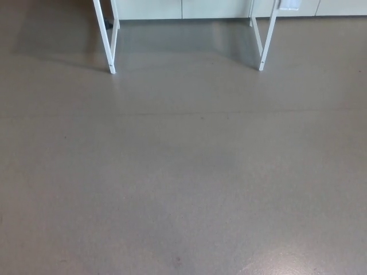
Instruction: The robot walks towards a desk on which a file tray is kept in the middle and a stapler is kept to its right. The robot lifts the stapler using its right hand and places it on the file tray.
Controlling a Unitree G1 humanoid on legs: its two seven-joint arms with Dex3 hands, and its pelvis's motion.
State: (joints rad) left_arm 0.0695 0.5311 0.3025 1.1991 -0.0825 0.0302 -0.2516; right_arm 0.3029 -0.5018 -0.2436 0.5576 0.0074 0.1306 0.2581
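Note:
Neither the file tray nor the stapler shows in the head view, and the desk's top is out of the picture. Only the desk's white legs appear at the top: the left leg (107, 37) and the right leg (266, 37), standing on the grey floor (183, 172). Neither of my hands shows.
Grey floor fills most of the view between me and the desk legs. A pale wall or cabinet base (189, 8) runs along the top edge behind the legs. A shadow lies under the desk.

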